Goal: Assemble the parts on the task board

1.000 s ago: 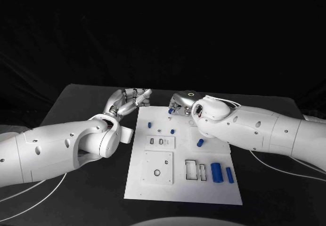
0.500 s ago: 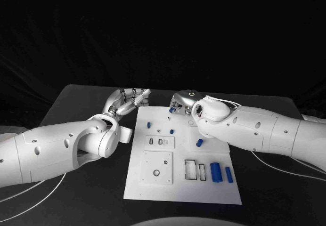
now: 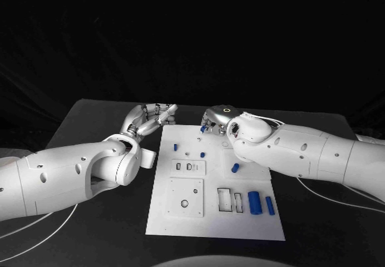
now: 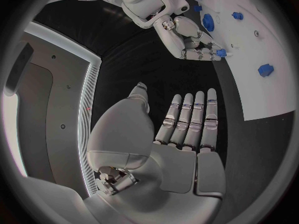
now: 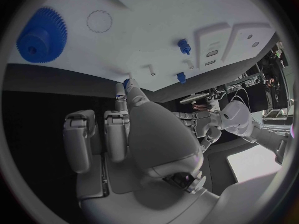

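Observation:
The white task board [image 3: 248, 228] lies in the middle of the black table. At its far edge my right hand [image 3: 215, 119] pinches a small blue part [image 3: 202, 129] in its fingertips, just over the board. The left wrist view shows that hand [image 4: 187, 37] and the pinched part [image 4: 221, 53] too. My left hand [image 3: 152, 119] hovers beside the board's far left corner, fingers straight and apart, holding nothing; it looks the same in its own view [image 4: 187, 124]. On the board lie small blue pegs [image 3: 176, 148], a thick blue cylinder [image 3: 254, 202] and a slim one [image 3: 270, 205].
Two raised white blocks [image 3: 188, 167] [image 3: 186, 197] and a pair of rectangular slots [image 3: 231, 200] sit on the board. A blue gear [image 5: 40, 35] lies on the board near my right hand. Bare black table [image 3: 96, 233] flanks the board.
My right hand with the small blue part has edged slightly toward the board's far edge. My left hand has barely moved.

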Robot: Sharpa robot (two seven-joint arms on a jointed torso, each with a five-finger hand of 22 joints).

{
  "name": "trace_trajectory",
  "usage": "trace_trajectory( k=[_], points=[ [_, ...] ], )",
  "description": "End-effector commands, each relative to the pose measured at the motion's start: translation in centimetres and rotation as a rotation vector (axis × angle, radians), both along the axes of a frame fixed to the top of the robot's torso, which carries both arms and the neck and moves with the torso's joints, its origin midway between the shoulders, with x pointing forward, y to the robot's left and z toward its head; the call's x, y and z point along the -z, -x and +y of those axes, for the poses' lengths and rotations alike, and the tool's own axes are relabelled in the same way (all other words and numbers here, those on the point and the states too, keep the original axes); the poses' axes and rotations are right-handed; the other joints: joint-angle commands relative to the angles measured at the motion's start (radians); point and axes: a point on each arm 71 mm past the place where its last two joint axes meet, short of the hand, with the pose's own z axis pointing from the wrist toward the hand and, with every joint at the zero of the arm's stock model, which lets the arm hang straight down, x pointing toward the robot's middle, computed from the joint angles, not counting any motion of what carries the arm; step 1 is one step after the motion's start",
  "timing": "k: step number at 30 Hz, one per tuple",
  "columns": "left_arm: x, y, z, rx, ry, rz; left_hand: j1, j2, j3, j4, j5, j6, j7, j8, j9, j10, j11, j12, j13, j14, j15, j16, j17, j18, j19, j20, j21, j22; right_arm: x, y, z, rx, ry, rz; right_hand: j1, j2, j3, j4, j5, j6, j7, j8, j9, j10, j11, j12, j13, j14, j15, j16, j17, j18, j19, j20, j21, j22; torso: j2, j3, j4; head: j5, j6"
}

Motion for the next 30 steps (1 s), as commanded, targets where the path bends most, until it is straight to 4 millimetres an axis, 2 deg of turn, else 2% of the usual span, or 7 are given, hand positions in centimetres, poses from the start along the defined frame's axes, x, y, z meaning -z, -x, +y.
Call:
trace_trajectory(
  k=[1,9,30],
  points=[
    [-0.25,-0.03,-0.18,0.007,0.006,-0.014,0.004,0.004,0.001,0.000,-0.002,-0.005,0.030,0.001,0.001,0.009,0.001,-0.005,-0.001,-0.008,0.002,-0.005,-0.001,0.007,-0.007,-0.002,-0.005,-0.002,0.09,-0.03,0.00,0.004,0.016,0.000,0.007,0.001,0.006,0.000,0.003,0.009,-0.001,0.001,0.007,-0.003,0.003,-0.004,0.000,0.104,-0.002,0.003,0.251,-0.014,0.106,-0.004,0.004,0.263,-0.001,0.0000,0.0007,-0.001,-0.001],
    [-0.24,-0.05,-0.09,0.003,0.004,-0.014,0.005,0.005,0.001,0.000,-0.002,-0.005,0.030,0.001,0.001,0.009,0.001,-0.005,-0.001,-0.008,0.002,-0.005,-0.001,0.007,-0.008,-0.002,-0.005,-0.002,0.20,-0.06,0.19,0.001,0.020,0.010,0.007,0.001,0.006,0.001,0.003,0.009,-0.001,0.000,0.007,-0.003,0.004,-0.004,-0.001,0.104,-0.002,0.003,0.252,-0.014,0.106,-0.004,0.004,0.263,-0.001,-0.0010,0.0002,0.000,-0.001],
    [-0.25,-0.04,-0.13,0.001,0.003,-0.013,0.007,0.008,0.002,-0.001,-0.002,-0.006,0.031,0.001,0.001,0.009,0.001,-0.007,-0.001,-0.007,0.002,-0.006,-0.001,0.006,-0.011,-0.002,-0.007,-0.003,0.35,-0.46,0.59,0.005,0.033,0.017,0.006,-0.001,0.008,0.003,0.003,0.007,0.000,-0.002,0.006,-0.005,0.005,-0.005,-0.001,0.104,-0.001,0.003,0.252,-0.014,0.106,-0.004,0.004,0.263,0.000,-0.0008,0.0004,0.000,-0.002]
  ],
)
